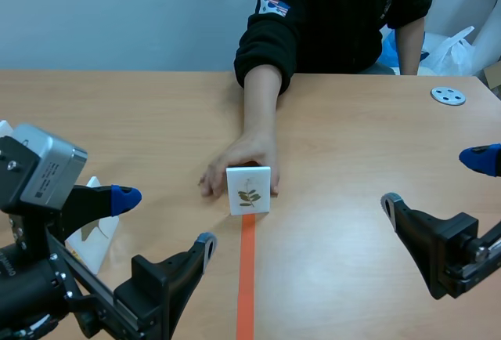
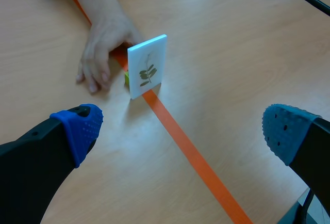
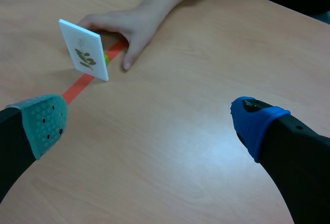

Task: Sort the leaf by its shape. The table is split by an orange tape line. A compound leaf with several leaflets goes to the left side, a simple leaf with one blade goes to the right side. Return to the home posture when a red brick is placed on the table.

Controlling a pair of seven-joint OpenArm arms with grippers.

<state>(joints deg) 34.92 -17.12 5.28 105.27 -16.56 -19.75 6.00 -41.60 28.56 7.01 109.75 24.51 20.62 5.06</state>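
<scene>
A white card (image 1: pixel 249 190) stands upright on the orange tape line (image 1: pixel 246 277) at mid-table. It shows a sprig with several small leaflets. A person's hand (image 1: pixel 239 160) rests right behind the card. In the left wrist view the card (image 2: pixel 147 73) stands well ahead of my left gripper (image 2: pixel 183 128), which is open with nothing between its fingers. My right gripper (image 3: pixel 149 118) is also open, and the card (image 3: pixel 83 50) stands ahead of it, off toward its grey-green pad. In the scene view the left gripper (image 1: pixel 160 222) and right gripper (image 1: pixel 438 179) sit low at either side, both apart from the card.
The person sits across the table, a black sleeve (image 1: pixel 266 46) reaching toward the middle. A small round metal disc (image 1: pixel 448 95) lies at the far right. A white folded thing (image 1: pixel 94 234) sits by my left arm. Something yellow-green (image 2: pixel 126 77) shows just behind the card.
</scene>
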